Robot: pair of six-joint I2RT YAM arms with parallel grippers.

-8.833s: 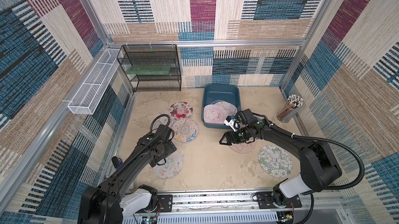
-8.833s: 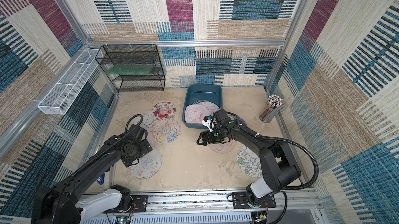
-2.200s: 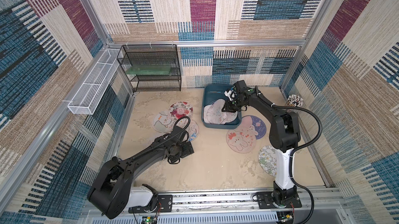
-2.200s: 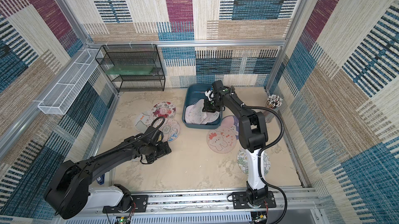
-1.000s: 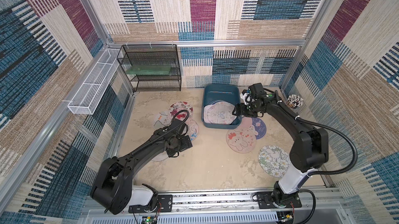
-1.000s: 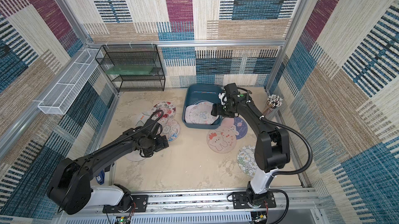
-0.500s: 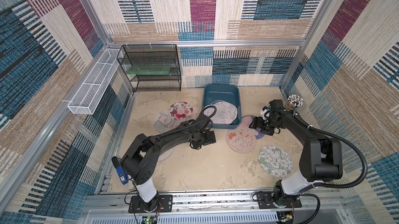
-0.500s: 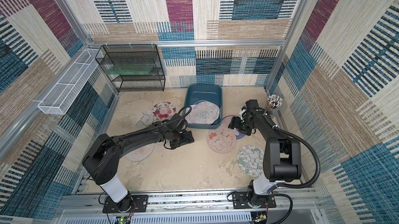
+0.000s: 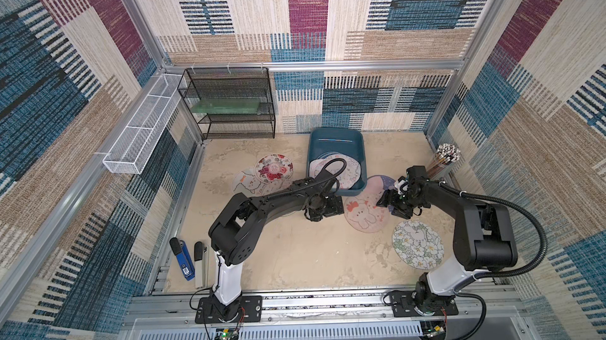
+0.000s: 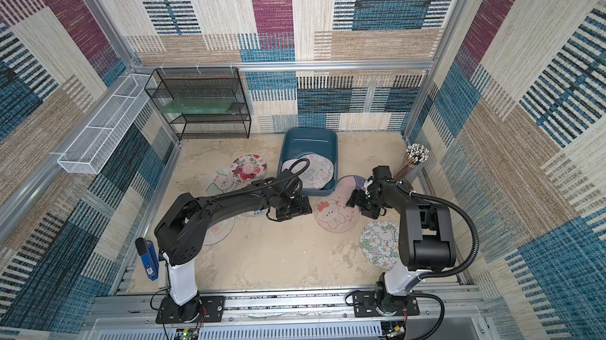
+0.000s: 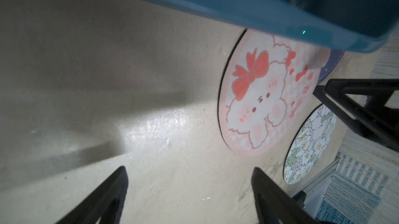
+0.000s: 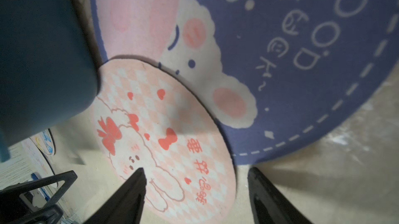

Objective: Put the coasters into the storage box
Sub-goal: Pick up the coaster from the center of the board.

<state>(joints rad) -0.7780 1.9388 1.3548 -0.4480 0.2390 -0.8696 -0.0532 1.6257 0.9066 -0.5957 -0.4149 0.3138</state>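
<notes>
Coasters (image 9: 274, 167) lie scattered on the table (image 9: 295, 256) — the pink coaster (image 9: 367, 215) sits just beside the box (image 9: 336, 135), overlapping a blue coaster (image 9: 382, 181), between our grippers. Our right gripper (image 12: 196, 179), jaws apart and empty, straddles its rim — nearer than our left gripper (image 11: 190, 179), likewise spread, empty.

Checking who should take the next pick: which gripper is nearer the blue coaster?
Right. The right gripper is at the near edge of the blue coaster; the left gripper sits to the left of the pink coaster, in front of the box.
</notes>
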